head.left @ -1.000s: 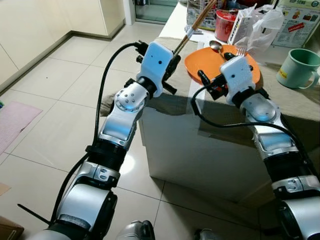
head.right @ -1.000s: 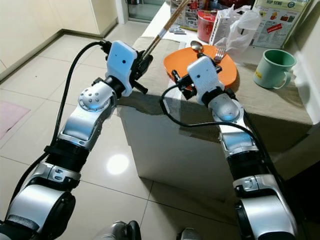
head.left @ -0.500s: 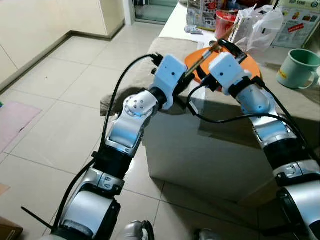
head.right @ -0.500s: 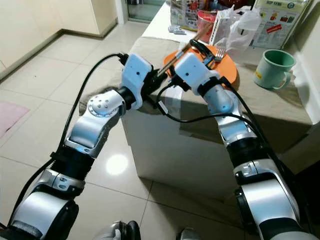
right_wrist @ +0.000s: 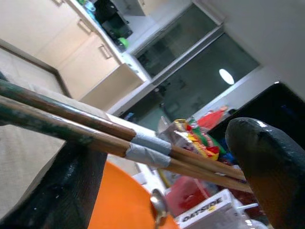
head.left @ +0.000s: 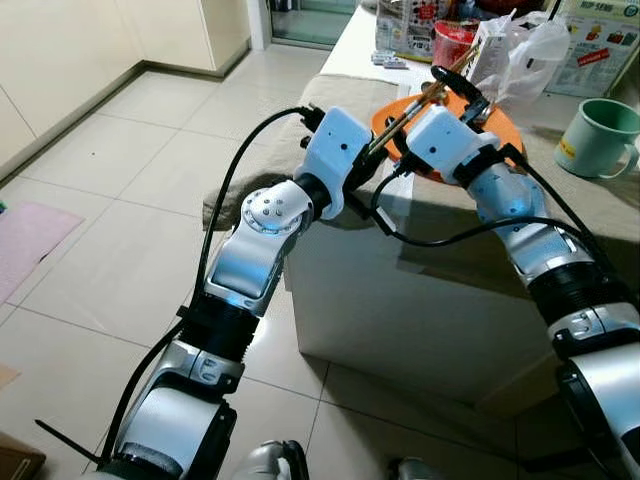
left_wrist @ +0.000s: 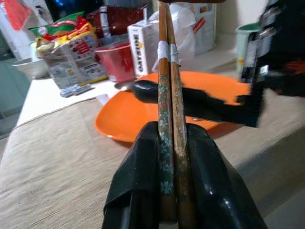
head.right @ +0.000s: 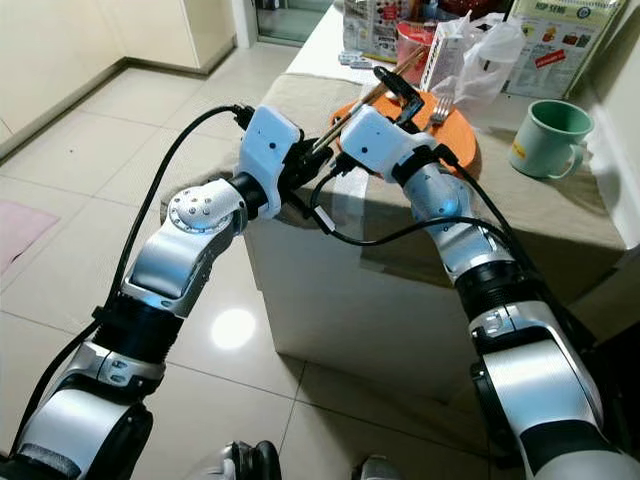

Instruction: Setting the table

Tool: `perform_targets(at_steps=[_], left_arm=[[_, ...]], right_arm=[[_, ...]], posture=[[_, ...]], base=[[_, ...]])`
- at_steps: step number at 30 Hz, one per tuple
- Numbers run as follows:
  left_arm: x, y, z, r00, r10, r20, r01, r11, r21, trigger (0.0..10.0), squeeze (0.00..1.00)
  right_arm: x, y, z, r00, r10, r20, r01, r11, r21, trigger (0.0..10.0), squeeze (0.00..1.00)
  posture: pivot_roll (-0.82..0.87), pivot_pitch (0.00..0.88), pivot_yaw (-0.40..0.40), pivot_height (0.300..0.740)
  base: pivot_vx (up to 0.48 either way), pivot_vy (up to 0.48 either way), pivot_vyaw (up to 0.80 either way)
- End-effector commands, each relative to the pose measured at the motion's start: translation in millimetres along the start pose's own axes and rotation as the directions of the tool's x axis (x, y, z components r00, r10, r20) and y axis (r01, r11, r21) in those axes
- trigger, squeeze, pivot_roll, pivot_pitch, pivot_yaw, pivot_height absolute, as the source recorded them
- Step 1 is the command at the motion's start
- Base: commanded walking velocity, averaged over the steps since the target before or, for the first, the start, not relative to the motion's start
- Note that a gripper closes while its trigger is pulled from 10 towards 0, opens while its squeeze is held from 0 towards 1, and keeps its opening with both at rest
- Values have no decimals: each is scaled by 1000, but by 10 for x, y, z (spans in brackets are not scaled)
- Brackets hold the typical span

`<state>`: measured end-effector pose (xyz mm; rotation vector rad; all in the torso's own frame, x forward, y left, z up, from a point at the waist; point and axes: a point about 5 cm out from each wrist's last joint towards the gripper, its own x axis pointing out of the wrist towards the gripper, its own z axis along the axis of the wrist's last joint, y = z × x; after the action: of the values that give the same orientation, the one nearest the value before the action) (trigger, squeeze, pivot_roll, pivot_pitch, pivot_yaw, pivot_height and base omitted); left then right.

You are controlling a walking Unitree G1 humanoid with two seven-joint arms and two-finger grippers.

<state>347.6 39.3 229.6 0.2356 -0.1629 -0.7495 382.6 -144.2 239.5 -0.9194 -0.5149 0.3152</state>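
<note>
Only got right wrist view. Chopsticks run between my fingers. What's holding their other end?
Observer: The left gripper, shut on the chopsticks near their lower end.
Operator: Where am I over the table?
Observer: The right gripper is above the orange plate, fingers open either side of the sticks.
Operator: Anything on my right side?
Observer: A green mug stands on the table, apart from the plate.
</note>
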Motion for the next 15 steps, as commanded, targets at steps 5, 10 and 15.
perform_targets(at_steps=[5,10,15], left_arm=[[3,-111,185,995,-65,74,65,998,8,0,0],[-5,-107,192,995,-59,77,59,998,-6,0,0],[-14,-103,223,994,-56,89,58,998,-17,0,0]], right_arm=[[51,3,47,999,16,38,-12,995,-103,10000,0],[41,68,14,999,22,27,-20,997,-74,10000,0],[31,166,-11,999,31,9,-31,1000,-8,10000,1000]], posture=[[-158,68,41,740],[-158,61,43,740],[-160,53,44,740]], base=[[0,0,0],[0,0,0],[0,0,0]])
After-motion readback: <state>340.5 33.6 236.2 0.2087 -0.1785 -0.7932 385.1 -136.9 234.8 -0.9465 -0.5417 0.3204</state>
